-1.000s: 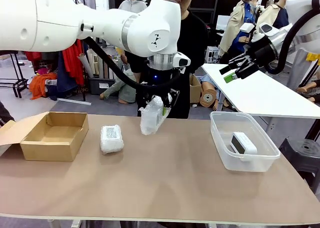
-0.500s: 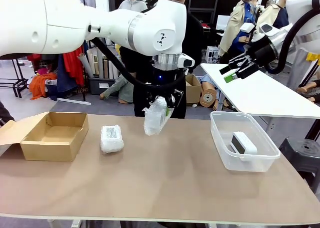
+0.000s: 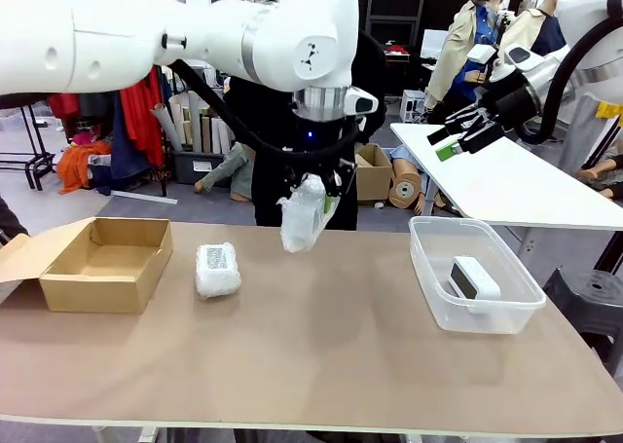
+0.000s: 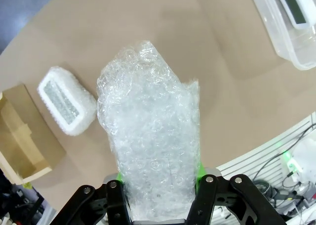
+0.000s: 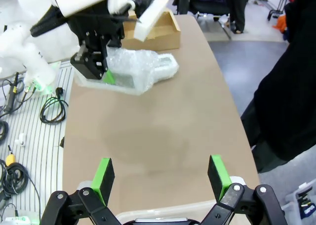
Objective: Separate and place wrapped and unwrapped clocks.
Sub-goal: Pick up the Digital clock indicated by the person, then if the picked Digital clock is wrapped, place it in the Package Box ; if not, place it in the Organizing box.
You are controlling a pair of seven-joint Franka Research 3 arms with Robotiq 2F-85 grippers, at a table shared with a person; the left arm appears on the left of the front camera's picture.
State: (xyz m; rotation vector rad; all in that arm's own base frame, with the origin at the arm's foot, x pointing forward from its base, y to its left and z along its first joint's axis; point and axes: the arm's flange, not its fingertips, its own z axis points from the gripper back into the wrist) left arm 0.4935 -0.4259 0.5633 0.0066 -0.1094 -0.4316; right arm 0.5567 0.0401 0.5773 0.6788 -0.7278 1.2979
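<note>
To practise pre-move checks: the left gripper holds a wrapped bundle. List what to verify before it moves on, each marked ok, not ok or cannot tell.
1. Grip: left gripper shut on bundle, ok.
2. Height: bundle hangs above table, ok.
3. Target: box open, nothing seen inside, ok.
4. Path: second bundle lies on table beside box, apart from it, ok.
5. Sorted: clock inside tub, ok.
6. Other arm: right gripper open, raised off to the side, ok.
</note>
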